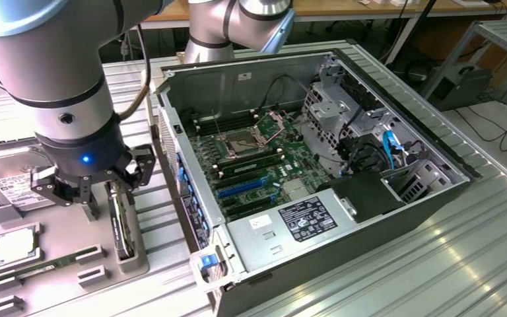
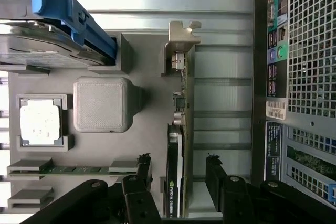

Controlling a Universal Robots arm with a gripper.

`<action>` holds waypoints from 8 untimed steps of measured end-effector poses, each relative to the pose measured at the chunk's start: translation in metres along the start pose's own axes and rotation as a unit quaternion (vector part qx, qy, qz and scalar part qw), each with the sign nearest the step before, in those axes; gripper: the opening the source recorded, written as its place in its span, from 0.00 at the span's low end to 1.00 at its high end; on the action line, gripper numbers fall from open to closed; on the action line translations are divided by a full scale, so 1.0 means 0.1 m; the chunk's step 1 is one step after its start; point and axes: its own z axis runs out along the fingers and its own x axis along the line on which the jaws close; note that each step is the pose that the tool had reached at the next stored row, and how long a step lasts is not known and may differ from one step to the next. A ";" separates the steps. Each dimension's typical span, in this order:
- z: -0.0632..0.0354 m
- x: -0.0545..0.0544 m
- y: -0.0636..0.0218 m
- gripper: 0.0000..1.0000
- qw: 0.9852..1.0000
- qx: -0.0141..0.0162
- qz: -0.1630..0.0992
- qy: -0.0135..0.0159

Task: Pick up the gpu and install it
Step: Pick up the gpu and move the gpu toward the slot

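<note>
**Straddling the gpu, grip not yet made**

Hanging low with the claw spread apart, one finger on each side of the gpu, a sliver of gap showing at both faces, nothing clamped. Standing on its long edge in a slot of the grey holder tray, the card, with its silver bracket at the end far from the fingers. Beside it on the same tray: a hard drive under a blue clip, a processor chip in its own pocket, a narrow memory stick standing on its long edge. Beyond the tray, on the ribbed metal worktop, the open computer case, lying on its side at the exterior view's right, motherboard exposed.

Judged from this: the pick-up step, at the point of lining up, none of the install begun. Calls for an even closing on the two flat faces of a thin upright board, squarely enough not to tilt it in its slot, and a pull out along the slot rather than across it.
</note>
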 end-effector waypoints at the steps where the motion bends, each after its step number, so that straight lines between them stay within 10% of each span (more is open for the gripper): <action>1: 0.007 0.00 0.000 0.54 1.000 0.000 0.000 0.000; 8: 0.040 0.00 -0.001 0.54 1.000 0.000 0.001 0.000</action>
